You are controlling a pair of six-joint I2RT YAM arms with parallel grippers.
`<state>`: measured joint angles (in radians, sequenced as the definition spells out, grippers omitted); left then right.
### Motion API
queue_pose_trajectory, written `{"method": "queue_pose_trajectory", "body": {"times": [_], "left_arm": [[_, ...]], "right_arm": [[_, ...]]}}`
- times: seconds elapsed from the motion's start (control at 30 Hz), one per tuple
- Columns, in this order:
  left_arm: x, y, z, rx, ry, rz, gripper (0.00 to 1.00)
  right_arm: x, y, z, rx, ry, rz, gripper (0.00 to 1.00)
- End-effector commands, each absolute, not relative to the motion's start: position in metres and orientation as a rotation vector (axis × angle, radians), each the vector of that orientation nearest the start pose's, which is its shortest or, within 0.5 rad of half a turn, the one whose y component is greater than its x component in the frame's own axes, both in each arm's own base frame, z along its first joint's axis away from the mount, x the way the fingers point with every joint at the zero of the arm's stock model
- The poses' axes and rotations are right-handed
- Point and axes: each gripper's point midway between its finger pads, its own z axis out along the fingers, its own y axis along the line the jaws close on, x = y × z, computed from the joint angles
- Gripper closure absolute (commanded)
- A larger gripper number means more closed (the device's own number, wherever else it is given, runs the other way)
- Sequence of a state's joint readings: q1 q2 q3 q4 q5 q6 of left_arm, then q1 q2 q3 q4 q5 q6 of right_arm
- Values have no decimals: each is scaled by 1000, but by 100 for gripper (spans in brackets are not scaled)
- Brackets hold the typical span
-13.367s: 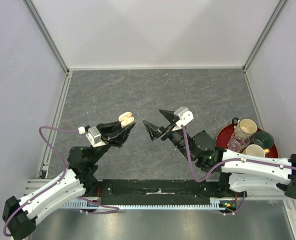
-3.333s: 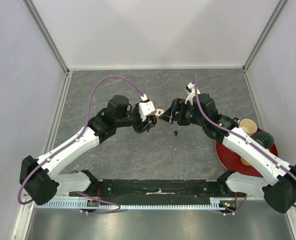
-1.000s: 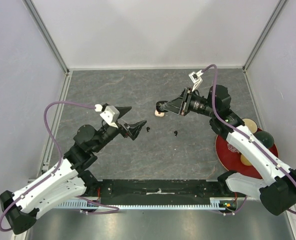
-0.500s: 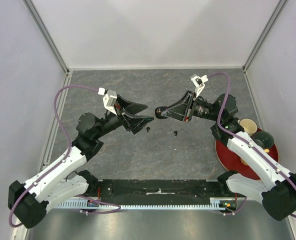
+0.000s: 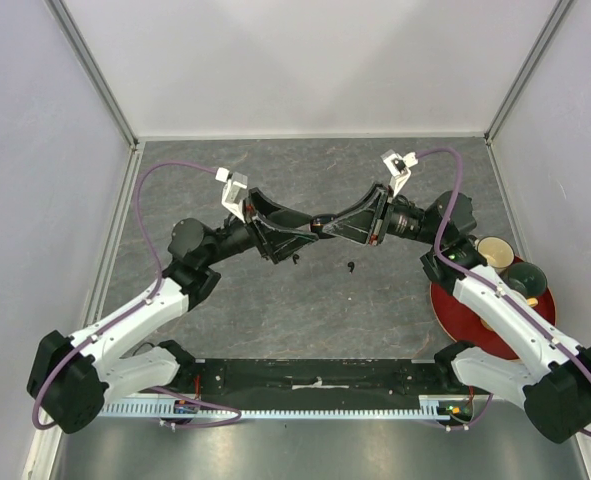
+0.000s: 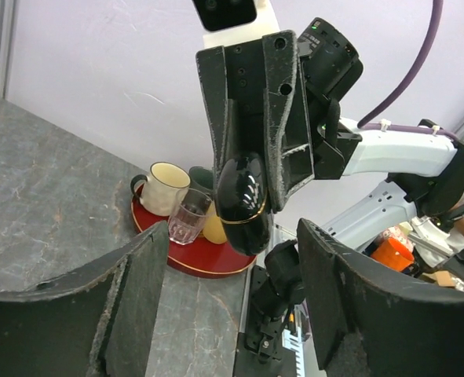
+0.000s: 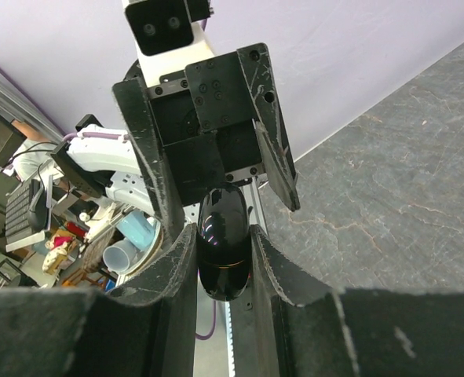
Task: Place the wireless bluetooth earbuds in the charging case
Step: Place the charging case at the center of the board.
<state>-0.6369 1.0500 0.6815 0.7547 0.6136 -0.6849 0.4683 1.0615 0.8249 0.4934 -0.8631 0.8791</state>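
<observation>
R jaws clamped tight on the black charging case, gold band across it. Its long axis runs along the fingers, free end poking twd the L arm. L jaws partway open, empty, one finger each side of the case, not touching. Case is held in air. Below it on the grey tabletop lie one black earbud & another. Red tray w/ mugs off to the case's right. Pale walls.

Grey marbled table bears two tiny black earbuds and a red tray.
</observation>
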Motion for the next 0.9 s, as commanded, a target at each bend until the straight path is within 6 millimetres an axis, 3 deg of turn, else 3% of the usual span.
{"method": "queue_pose_trajectory", "body": {"times": [0.0, 0.13, 0.17, 0.2, 0.27, 0.3, 0.33, 0.4, 0.5, 0.53, 0.63, 0.87], "left_arm": [[193, -302, 382, 582, 1209, -1547, 31], [197, -302, 379, 566, 1226, -1539, 33], [200, -301, 378, 553, 1241, -1514, 34], [207, -293, 384, 513, 1232, -1434, 33], [218, -284, 368, 486, 1310, -1306, 30], [221, -270, 378, 431, 1296, -1233, 28], [226, -264, 364, 408, 1368, -1178, 27], [235, -245, 362, 348, 1381, -1052, 23], [232, -225, 352, 312, 1420, -957, 21], [229, -220, 354, 304, 1413, -951, 20], [228, -216, 341, 284, 1449, -946, 20], [229, -226, 329, 266, 1499, -1002, 20]], "right_arm": [[201, 274, 373, -558, 1466, 1624, 94], [205, 274, 367, -549, 1493, 1604, 94], [215, 272, 368, -500, 1500, 1555, 94], [225, 271, 346, -425, 1634, 1508, 94], [249, 261, 317, -318, 1768, 1338, 94], [257, 257, 302, -261, 1833, 1293, 94], [259, 256, 288, -221, 1895, 1275, 95], [252, 260, 247, -166, 2039, 1325, 94], [231, 261, 191, -46, 2194, 1423, 92], [222, 256, 163, 11, 2257, 1418, 92], [211, 252, 126, 110, 2328, 1405, 90], [212, 254, 77, 212, 2389, 1299, 88]]}}
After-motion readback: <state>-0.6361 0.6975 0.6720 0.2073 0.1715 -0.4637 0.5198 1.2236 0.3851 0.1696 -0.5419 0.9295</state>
